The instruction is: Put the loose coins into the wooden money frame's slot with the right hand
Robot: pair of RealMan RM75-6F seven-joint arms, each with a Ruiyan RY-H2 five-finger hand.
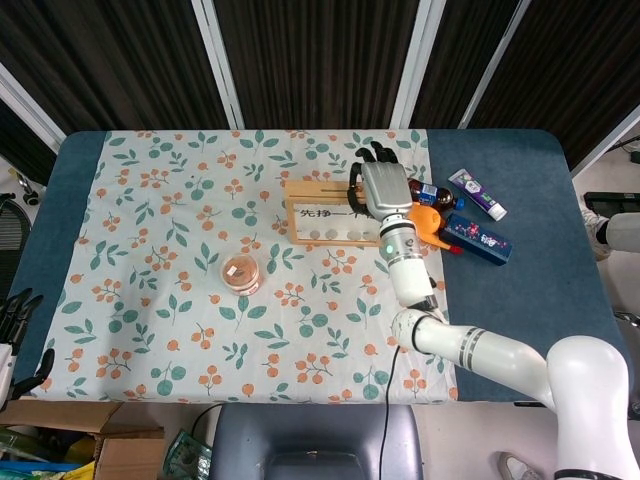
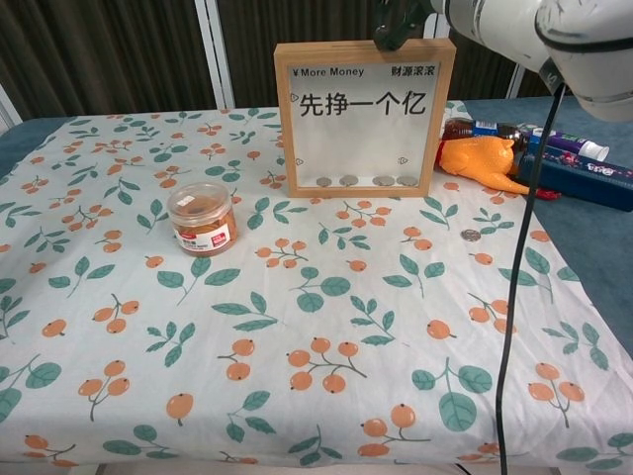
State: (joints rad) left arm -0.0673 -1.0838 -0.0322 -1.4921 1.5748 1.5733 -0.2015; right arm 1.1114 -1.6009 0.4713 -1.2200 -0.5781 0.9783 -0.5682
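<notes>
A: Near edge first. What lies on the bench (image 2: 584, 257)?

B: A floral cloth (image 2: 247, 327) covers most of it. In the chest view one loose coin (image 2: 471, 236) lies flat on the cloth, right of centre, well apart from the frame. Left of centre stands a small clear jar (image 2: 202, 219) with orange-brown contents, upright.

A: And the left hand?

B: Dark fingers show at the lower left edge of the head view, off the bench. That left hand (image 1: 18, 325) holds nothing, fingers apart.

A: Further back?

B: The wooden money frame (image 2: 365, 117) stands upright in the upper centre of the chest view. Four coins (image 2: 365, 181) rest in a row along its inside bottom edge. Just right of the frame lies an orange toy (image 2: 482, 160), then a dark bottle (image 2: 465, 129), a blue box (image 2: 584, 180) and a toothpaste tube (image 1: 477, 194) on the bare blue surface.

A: The right hand?

B: The right hand (image 1: 383, 184) hangs over the right end of the frame's top edge in the head view, palm down. In the chest view only its dark fingers (image 2: 388, 22) show, at the frame's upper right corner, touching or just above the top rail. Whether they pinch a coin, I cannot tell; the fingertips are hidden behind the hand's back from above and cropped from the front.
</notes>
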